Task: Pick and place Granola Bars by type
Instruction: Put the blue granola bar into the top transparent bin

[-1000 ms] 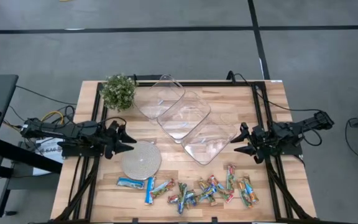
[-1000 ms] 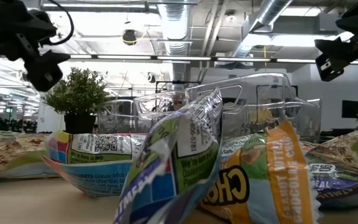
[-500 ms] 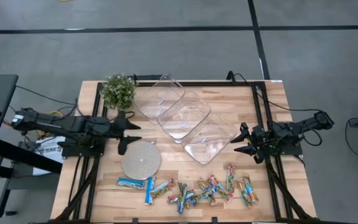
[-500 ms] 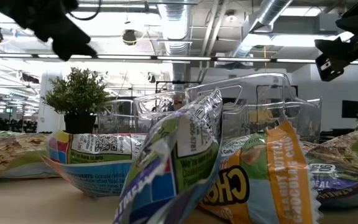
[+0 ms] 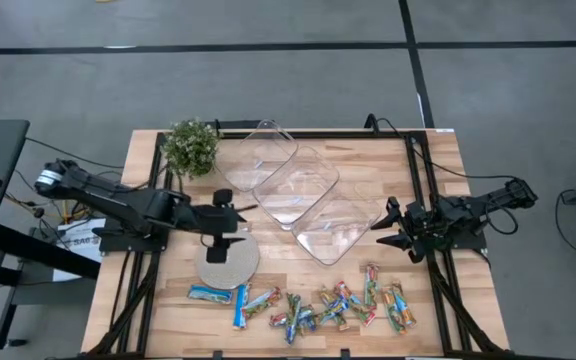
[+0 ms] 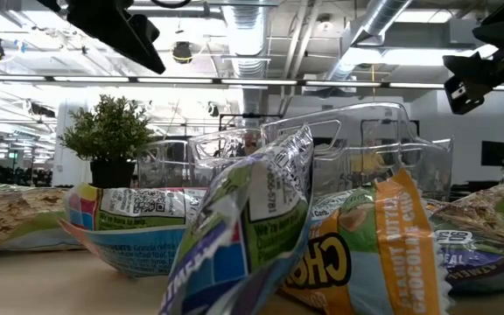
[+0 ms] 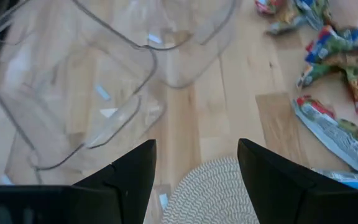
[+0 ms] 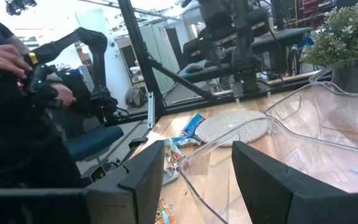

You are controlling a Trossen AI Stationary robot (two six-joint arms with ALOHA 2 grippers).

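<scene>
Granola Bars (image 5: 303, 305) lie scattered in a row along the counter's (image 5: 438, 180) near edge, pointing every which way. Left end effector (image 5: 230, 229) hovers over the grey disc (image 5: 230, 262), fingers apart; right end effector (image 5: 386, 232) waits, fingers apart.

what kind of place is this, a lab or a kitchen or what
Most likely a robotics lab or workshop: bare ducts run along an open ceiling, two robot arms are mounted at a wooden table, and a person works controls beside it.

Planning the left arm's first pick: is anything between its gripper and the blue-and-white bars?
Nothing visible blocks it. The left gripper hangs open above the round grey disc; the blue-and-white bars lie on bare table just beyond the disc's edge, uncovered from above.
</scene>
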